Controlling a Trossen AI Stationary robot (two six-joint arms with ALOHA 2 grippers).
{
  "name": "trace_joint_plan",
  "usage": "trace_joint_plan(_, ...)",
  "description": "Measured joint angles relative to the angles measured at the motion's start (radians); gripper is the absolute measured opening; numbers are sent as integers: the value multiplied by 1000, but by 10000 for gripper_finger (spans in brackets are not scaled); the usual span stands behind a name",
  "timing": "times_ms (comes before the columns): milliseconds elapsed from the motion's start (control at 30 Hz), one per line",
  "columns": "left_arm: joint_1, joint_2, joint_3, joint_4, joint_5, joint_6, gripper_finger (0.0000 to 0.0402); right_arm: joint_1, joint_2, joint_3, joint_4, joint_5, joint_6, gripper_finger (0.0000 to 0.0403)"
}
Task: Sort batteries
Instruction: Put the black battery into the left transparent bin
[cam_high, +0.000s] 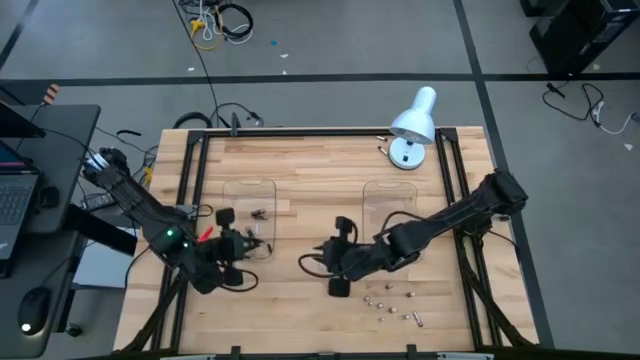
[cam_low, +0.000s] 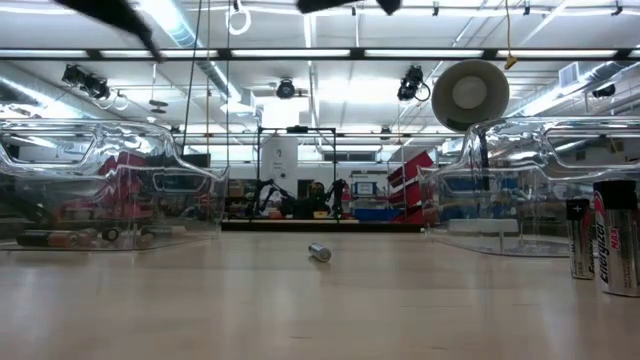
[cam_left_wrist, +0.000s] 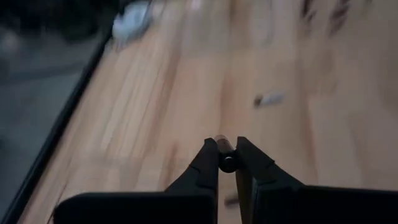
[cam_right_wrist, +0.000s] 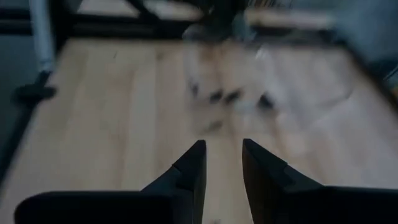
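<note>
My left gripper is shut on one small battery; in the high view it hovers by the near edge of the left clear tray, which holds several dark batteries. My right gripper stands open with nothing between its fingers, above the table's middle, left of the right clear tray. Several loose batteries rest on the wood near the front edge. A single battery lies on its side in the low view, and two stand upright. My left gripper pinches the small battery between its two fingertips, on the battery's sides. The fingers slant down over the table. The battery is lifted clear of the wood. Which way it lies in the hold, I cannot tell.
A white desk lamp stands at the table's far right. Black frame rails run along the table's sides. Bare wood lies between the two trays. Another battery lies on the wood ahead of my left gripper.
</note>
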Motion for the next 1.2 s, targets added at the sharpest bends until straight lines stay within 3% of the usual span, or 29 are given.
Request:
trace_joint_plan(167,24,5,-12,-193,113,-193,18,58,-48,0,-157,-128,137,87)
trace_joint_plan(400,87,8,-114,-207,269,-228,18,141,-46,0,-360,-299,279,87)
trace_joint_plan(700,132,7,-171,-203,292,-229,23,223,-46,0,-661,-411,618,87)
trace_joint_plan(867,138,8,-177,-204,292,-229,36,272,-36,-1,-816,-403,659,89)
trace_joint_plan(1200,138,8,-178,-195,250,-226,71,342,-35,-80,-753,-332,611,108)
